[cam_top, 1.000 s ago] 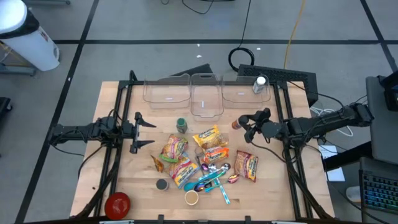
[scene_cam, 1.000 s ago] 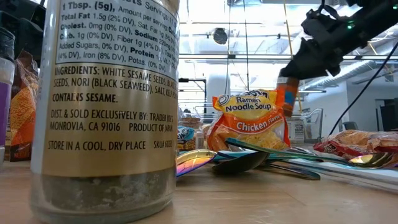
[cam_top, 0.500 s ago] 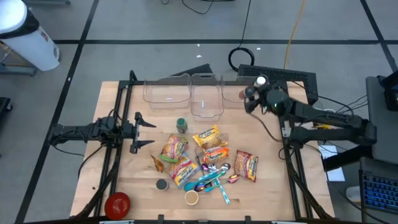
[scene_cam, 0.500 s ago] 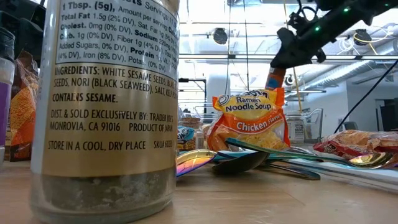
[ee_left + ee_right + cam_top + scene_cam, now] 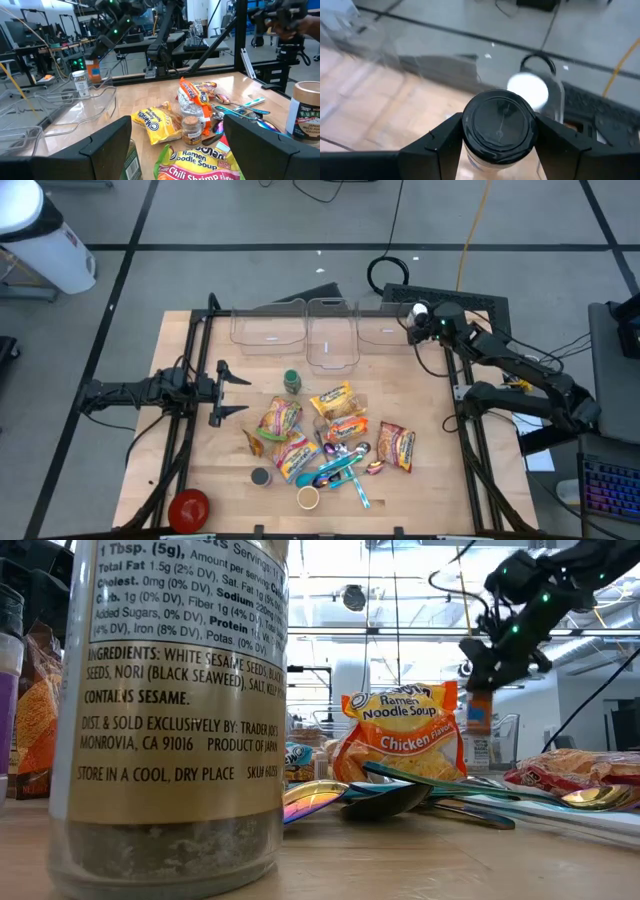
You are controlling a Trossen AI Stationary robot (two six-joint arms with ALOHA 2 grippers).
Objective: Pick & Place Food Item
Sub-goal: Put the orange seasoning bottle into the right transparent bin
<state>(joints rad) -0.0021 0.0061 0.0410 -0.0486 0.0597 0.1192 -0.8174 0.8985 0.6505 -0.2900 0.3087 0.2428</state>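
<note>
Right tool [image 5: 499, 150] clamped on upright black-capped jar [image 5: 499, 129], poised above clear bin [image 5: 395, 330] at table's [image 5: 430, 470] far right corner; left tool [image 5: 228, 390] open, at left edge.

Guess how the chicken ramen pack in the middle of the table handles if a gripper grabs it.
The chicken ramen soup pack looks like a thin crinkly wrapper, so it probably flexes and may slip under a pinch. It seems light for its bulk. It stands propped among other packets and spoons, so a push would likely topple it.
</note>
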